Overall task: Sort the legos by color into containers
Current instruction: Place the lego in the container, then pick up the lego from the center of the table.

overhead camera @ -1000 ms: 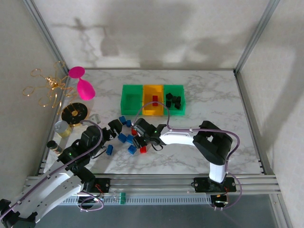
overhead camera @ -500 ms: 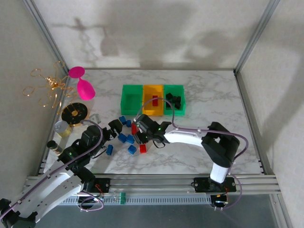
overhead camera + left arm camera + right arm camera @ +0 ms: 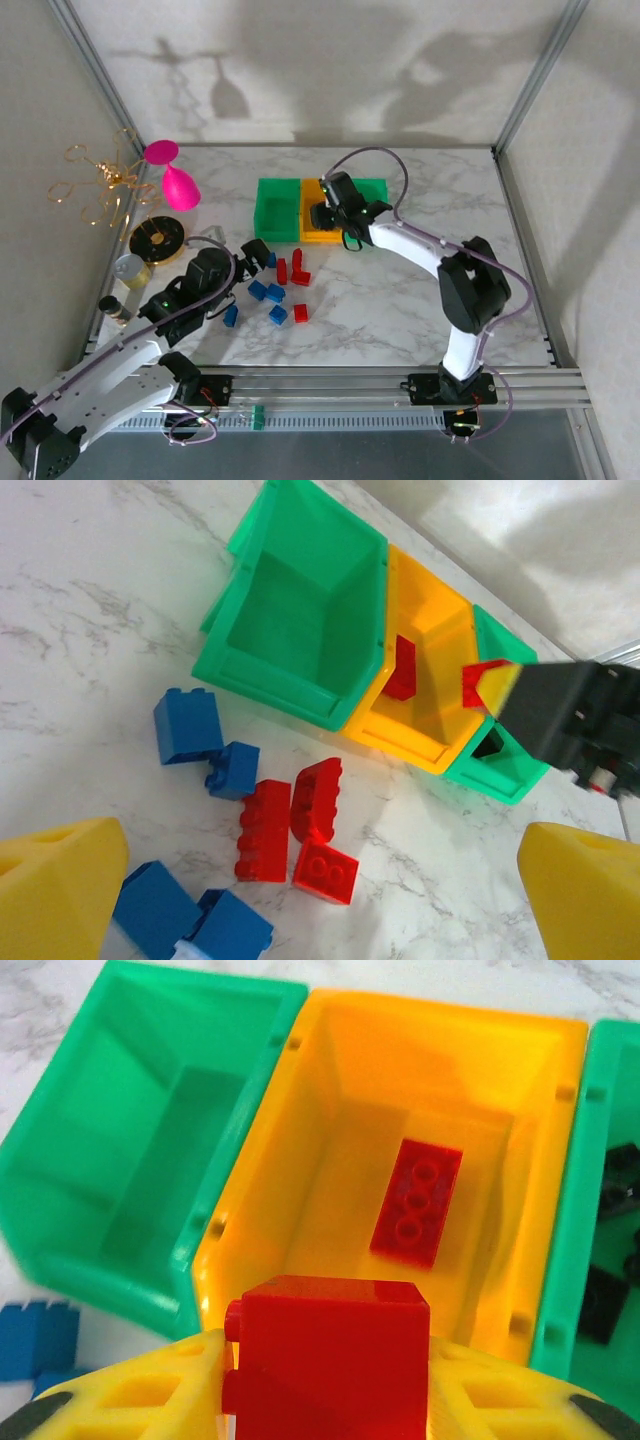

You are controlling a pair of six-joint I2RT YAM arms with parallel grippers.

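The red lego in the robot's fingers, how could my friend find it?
Find the row of three bins at the table's far side. Above the orange-yellow middle bin, the right gripper pinches a red lego. It is up in the air, unlike the red one lying inside that bin.

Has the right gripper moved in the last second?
Yes. The right gripper, shut on a red brick, went from the loose bricks toward the far edge, to above the orange-yellow bin.
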